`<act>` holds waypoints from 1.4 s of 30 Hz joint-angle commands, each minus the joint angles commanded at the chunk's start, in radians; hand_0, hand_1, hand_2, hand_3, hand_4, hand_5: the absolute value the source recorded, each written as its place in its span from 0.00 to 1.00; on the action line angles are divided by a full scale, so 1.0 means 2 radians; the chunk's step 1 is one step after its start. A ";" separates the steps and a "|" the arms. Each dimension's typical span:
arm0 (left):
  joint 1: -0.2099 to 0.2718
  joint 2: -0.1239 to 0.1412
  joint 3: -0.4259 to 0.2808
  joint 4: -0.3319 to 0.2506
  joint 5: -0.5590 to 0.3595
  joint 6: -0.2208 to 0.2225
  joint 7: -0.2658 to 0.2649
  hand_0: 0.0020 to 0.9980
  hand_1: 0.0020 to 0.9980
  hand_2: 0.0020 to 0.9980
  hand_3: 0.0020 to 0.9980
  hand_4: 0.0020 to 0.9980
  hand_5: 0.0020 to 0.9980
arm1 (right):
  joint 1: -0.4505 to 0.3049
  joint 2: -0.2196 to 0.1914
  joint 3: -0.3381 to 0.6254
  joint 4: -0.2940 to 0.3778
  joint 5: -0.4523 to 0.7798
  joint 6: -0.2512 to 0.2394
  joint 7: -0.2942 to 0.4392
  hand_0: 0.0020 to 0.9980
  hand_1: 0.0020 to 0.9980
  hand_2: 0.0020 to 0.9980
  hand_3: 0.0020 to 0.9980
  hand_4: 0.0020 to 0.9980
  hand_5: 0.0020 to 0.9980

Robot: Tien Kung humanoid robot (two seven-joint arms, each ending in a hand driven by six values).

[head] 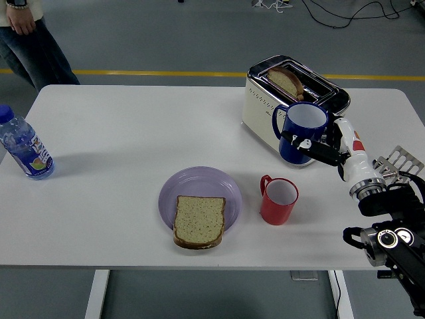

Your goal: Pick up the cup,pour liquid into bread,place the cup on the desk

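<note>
The blue mug is up off the table, upright with its white inside showing, held in front of the cream toaster and above and a little behind the red mug. The right hand has its black fingers wrapped round the blue mug's lower right side, grasping it, with the forearm running back down to the lower right corner of the view. Below and to the left, the slice of bread lies on the lavender plate, its front crust hanging over the plate's near rim; the red mug stands just beside the plate on the right, handle turned towards it. Between the plate and the water bottle at the left edge the white table is open, and so is the strip along the far edge. By count: two mugs, one plate, one toaster, one bottle, and two bread slices, the second one standing in a toaster slot. A person stands beyond the far left corner, one hand hanging at their side.
</note>
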 joint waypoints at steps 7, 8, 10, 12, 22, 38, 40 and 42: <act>-0.001 0.000 -0.001 0.000 0.000 0.000 0.000 0.67 0.74 0.74 0.63 0.39 1.00 | 0.033 0.011 -0.028 -0.027 -0.007 0.002 -0.005 0.27 0.30 0.49 0.55 0.73 0.06; -0.002 0.000 -0.001 0.000 0.000 0.000 0.000 0.67 0.74 0.74 0.63 0.39 1.00 | 0.038 0.013 -0.032 -0.029 -0.013 0.002 -0.006 0.27 0.30 0.49 0.55 0.73 0.06; -0.002 0.000 -0.002 0.000 0.000 0.000 0.000 0.67 0.74 0.74 0.63 0.39 1.00 | 0.046 0.015 -0.039 -0.033 -0.023 0.002 -0.008 0.27 0.30 0.49 0.55 0.73 0.06; -0.002 0.000 -0.002 0.000 -0.001 0.000 0.000 0.67 0.74 0.74 0.63 0.39 1.00 | 0.056 0.019 -0.047 -0.038 -0.028 0.003 -0.010 0.27 0.30 0.49 0.55 0.73 0.06; -0.005 0.001 -0.003 0.000 -0.002 -0.001 0.000 0.67 0.74 0.74 0.63 0.39 1.00 | 0.095 0.026 -0.087 -0.068 -0.036 0.012 -0.016 0.28 0.30 0.49 0.55 0.72 0.06; -0.006 0.001 -0.001 0.000 -0.006 -0.002 0.001 0.67 0.74 0.74 0.63 0.39 1.00 | 0.181 0.037 -0.183 -0.110 -0.085 0.040 -0.043 0.28 0.29 0.49 0.55 0.72 0.05; -0.006 0.002 -0.001 0.000 -0.006 -0.003 0.001 0.67 0.74 0.74 0.63 0.39 1.00 | 0.190 0.038 -0.196 -0.116 -0.095 0.043 -0.044 0.28 0.29 0.49 0.55 0.72 0.05; -0.006 0.002 -0.001 0.000 -0.006 -0.003 0.001 0.67 0.74 0.74 0.63 0.39 1.00 | 0.204 0.038 -0.214 -0.124 -0.112 0.047 -0.045 0.28 0.29 0.49 0.55 0.72 0.05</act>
